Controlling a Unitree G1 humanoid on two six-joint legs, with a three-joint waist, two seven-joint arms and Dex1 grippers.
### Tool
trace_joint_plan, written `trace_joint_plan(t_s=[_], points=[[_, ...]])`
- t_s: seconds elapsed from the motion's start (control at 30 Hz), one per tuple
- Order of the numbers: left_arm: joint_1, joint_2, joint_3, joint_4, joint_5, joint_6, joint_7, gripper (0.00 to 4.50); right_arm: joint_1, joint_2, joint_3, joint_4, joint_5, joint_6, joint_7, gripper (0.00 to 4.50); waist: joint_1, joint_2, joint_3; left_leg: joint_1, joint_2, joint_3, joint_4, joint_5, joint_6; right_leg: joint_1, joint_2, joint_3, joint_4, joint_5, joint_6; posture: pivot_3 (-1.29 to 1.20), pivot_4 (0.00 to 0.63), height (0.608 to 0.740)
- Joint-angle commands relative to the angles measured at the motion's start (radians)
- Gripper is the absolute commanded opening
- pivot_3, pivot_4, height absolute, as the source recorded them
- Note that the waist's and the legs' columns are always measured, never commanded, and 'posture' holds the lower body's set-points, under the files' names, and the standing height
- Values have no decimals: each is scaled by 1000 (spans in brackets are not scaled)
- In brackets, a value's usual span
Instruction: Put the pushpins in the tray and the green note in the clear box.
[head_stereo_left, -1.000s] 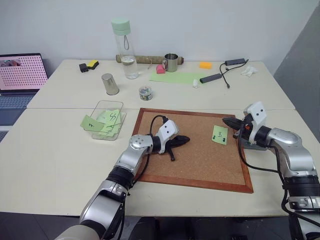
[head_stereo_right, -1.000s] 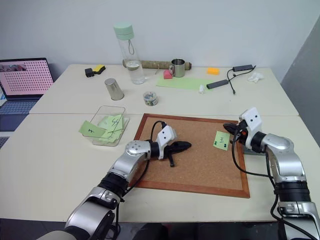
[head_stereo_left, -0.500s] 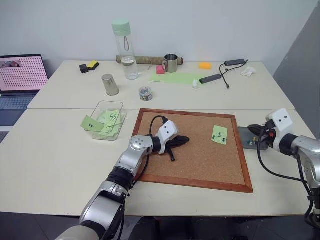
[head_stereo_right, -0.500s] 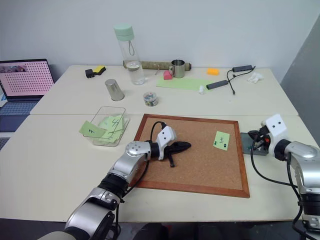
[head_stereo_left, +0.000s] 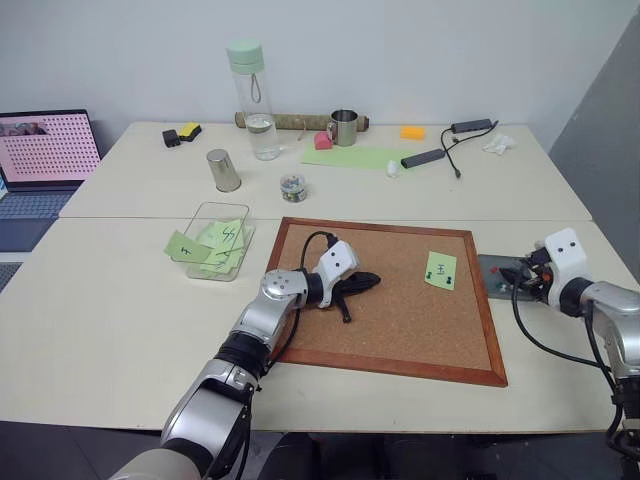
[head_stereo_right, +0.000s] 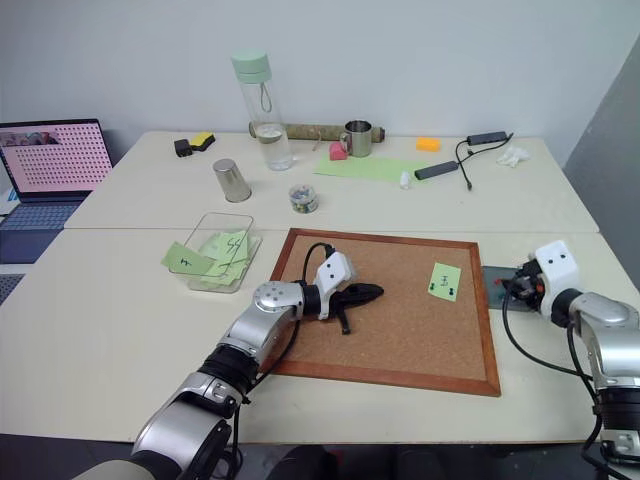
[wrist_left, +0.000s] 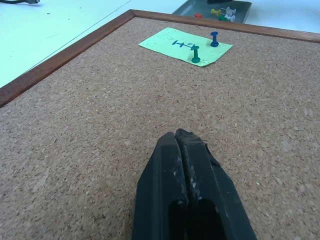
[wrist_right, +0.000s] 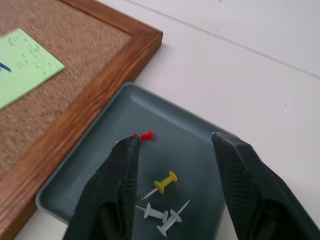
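A: Is any marking legible?
B: Yes. The green note (wrist_left: 185, 45) on the cork board (head_stereo_left: 400, 320) bears a handwritten "I"-like mark. The notes in the clear box (head_stereo_left: 212, 240) bear marks like "4" and "SS".

A small light-green sticky note (head_stereo_left: 440, 270) lies on the wood-framed cork board (head_stereo_left: 400, 330), between the left gripper (head_stereo_left: 362, 282) and the right gripper (head_stereo_left: 520, 279).

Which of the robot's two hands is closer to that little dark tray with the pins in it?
The right. The right gripper hangs open just above the tray. The left gripper is held shut above the cork board, well across it from the tray.
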Motion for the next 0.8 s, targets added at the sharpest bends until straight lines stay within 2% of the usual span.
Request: trace_joint_plan(t_s=[0.03,0.23,0.5,0.6,0.63,0.73,0.8], points=[[23,5,-17,45,31,18,-5,0,41,-29,5,-179,83,8,119,3152,0,0,0,0,0,0,0,0,0,0,0,0,0,0,0,0,150,740],[18,10,-22,48,36,14,-14,0,56,13,96,-221,92,1,154,3152,0,-1,-1,0,0,-1,0,0,0,1,0,0,0,0,0,0,150,740],[8,10,-21,56,40,11,-17,0,-32,87,164,-64,51,-65,143,3152,0,-1,-1,1,0,-1,0,0,0,1,0,0,0,0,0,0,150,740],[12,13,-20,50,41,13,-17,0,-48,99,162,-26,47,-87,146,2712,0,-1,-1,1,0,-1,0,0,0,1,0,0,0,0,0,0,150,740],[15,15,-20,47,41,13,-17,0,-50,100,162,-16,47,-91,149,2396,-1,-1,-1,1,0,-1,0,0,0,1,0,0,0,0,0,0,150,740],[19,17,-20,43,41,15,-17,0,-50,102,160,-1,51,-99,159,1910,-1,-1,-1,1,0,-1,0,0,0,1,0,0,0,0,0,0,150,740],[20,17,-19,43,42,16,-16,0,-47,102,159,2,53,-104,164,1387,-1,-1,-1,1,0,-1,0,0,0,0,0,0,0,0,0,0,150,740]])
